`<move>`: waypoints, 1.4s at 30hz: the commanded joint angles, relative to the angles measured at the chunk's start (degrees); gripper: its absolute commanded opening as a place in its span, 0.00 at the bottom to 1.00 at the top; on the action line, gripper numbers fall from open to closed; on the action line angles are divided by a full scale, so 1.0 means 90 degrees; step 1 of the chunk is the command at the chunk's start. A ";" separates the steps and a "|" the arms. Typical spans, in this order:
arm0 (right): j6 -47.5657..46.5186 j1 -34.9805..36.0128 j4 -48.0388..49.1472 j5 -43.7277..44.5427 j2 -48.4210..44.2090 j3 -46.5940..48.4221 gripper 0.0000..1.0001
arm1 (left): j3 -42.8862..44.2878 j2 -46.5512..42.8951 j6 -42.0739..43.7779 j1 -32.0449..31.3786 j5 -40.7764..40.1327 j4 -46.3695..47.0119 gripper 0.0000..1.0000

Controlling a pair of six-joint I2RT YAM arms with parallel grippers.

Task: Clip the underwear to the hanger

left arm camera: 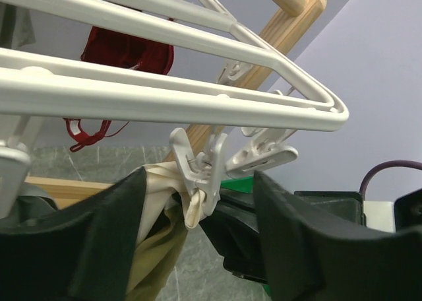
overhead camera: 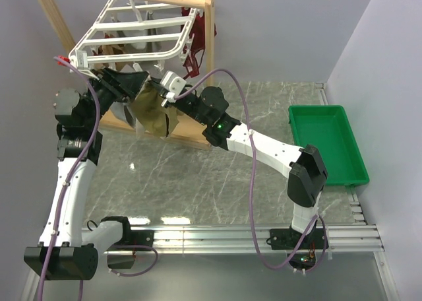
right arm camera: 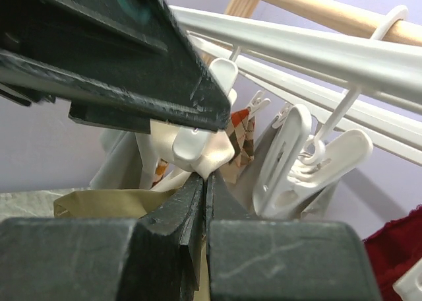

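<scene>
— What's the clip (left arm camera: 196, 182) biting?
— The underwear (left arm camera: 155, 258), its cream edge, just below the hanger (left arm camera: 165, 100). The left gripper (left arm camera: 199, 179) stands spread either side. Dark red garment (left arm camera: 128, 50) at the hanger's right end.

White plastic hanger (overhead camera: 132, 33) on a pale, honey-coloured wooden frame (overhead camera: 53, 14). Underwear (overhead camera: 153, 113) in khaki tan with a cream edge. A garment (overhead camera: 192, 53) in dark red. A cloth (right arm camera: 241, 133) in an orange, brown and white diamond check. Grey marble surface (overhead camera: 217, 175) with pale veins. Bright green tray (overhead camera: 326, 142). Purple cables (overhead camera: 252, 182). Pale lilac walls (overhead camera: 277, 30).
</scene>
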 commanded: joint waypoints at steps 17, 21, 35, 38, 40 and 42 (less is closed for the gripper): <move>0.0619 0.0655 -0.0824 -0.0830 -0.0801 -0.0625 0.43 | 0.0569 -0.0772 0.0551 0.0421 -0.0532 -0.1650 0.91; 0.0912 0.0636 -0.1205 -0.0705 -0.0957 -0.0654 0.50 | 0.0588 -0.0791 0.0668 0.0704 -0.0229 -0.2050 0.90; 0.2806 -0.0634 -0.2094 -0.0860 -0.1710 -0.1914 0.52 | -0.0153 -0.0548 0.2386 0.2218 0.2261 -0.3124 0.77; 0.3400 -0.0946 -0.2066 -0.1055 -0.1427 -0.1807 0.51 | -0.0621 -0.0430 0.2796 0.2170 0.2350 -0.3028 0.76; 0.3811 -0.1083 -0.1997 -0.1230 -0.1164 -0.1690 0.51 | -0.0730 -0.0323 0.3031 0.1945 0.1980 -0.2969 0.76; 0.4172 -0.1201 -0.1997 -0.1358 -0.0987 -0.1563 0.50 | -0.0944 -0.0332 0.3139 0.1750 0.1813 -0.2814 0.76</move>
